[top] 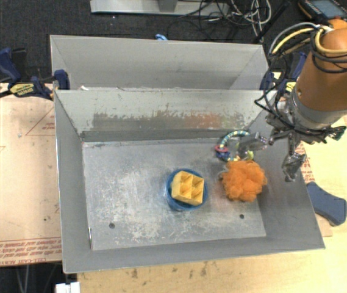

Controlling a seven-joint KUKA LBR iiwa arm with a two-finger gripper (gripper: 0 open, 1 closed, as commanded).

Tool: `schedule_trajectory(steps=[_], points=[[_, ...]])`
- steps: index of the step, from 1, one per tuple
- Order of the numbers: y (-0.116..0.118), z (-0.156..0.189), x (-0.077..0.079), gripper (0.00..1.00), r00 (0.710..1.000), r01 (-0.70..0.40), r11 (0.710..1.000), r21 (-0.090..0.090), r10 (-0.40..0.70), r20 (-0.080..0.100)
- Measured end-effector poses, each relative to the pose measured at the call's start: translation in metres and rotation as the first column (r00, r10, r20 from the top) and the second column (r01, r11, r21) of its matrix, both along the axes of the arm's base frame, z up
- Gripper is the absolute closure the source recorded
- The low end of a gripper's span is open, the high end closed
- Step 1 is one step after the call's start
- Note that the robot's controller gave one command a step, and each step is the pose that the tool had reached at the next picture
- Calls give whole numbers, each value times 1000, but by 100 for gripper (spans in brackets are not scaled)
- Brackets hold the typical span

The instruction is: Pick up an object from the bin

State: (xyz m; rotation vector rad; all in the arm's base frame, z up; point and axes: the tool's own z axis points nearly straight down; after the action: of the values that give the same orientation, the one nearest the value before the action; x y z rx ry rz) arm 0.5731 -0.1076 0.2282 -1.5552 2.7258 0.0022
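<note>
Though fuzzy, orange ball (243, 182) beside gripper (272, 153)

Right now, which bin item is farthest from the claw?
The yellow waffle-patterned block on a blue round base, mid-floor; the orange fuzzy ball and multicoloured beaded ring lie nearer the claw.

Yellow block (188, 185): is sitting on top of the blue cup, covering most of it.
Blue cup (174, 201): is resting near the middle of the bin (130, 221) floor, peeking out under the block.
Black wires (237, 2): are lying in a tangle behind the bin.
Grey plate (139, 5): is lying flat beside the wires.
</note>
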Motion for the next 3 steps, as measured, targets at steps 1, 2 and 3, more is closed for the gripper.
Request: schedule_trajectory(steps=[1, 2, 3], points=[[0, 0, 0, 0, 1000, 0, 1000, 0, 0, 0], [4, -42, -5, 0, 1000, -29, 1000, -3, 29, 7], [34, -155, -20, 100, 992, -123, 992, -1, 123, -2]])
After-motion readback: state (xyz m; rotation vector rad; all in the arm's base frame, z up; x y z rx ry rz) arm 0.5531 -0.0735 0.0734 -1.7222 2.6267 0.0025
